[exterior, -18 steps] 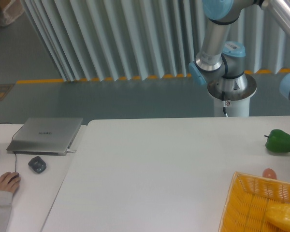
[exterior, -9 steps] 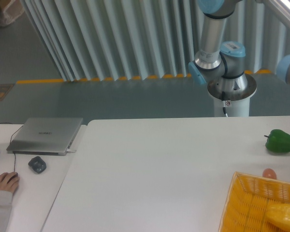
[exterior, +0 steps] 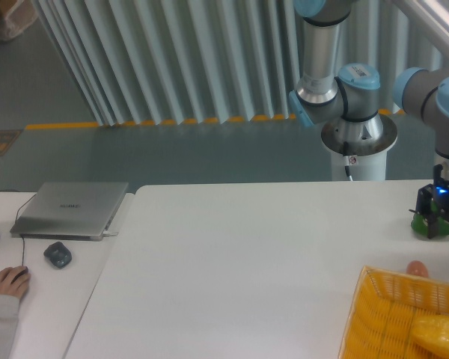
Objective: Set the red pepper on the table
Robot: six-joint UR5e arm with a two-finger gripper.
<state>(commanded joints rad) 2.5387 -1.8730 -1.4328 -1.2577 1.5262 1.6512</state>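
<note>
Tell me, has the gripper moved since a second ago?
Yes. The gripper was out of view; it has now come in at the right edge, in front of the green pepper, beyond the basket.

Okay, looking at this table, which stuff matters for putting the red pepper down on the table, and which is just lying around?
For the job:
- red pepper, only partly visible behind the basket's rim
- table
- gripper, now over the green pepper

Just lying about:
- green pepper
- yellow pepper in the basket
- laptop
- mouse
</note>
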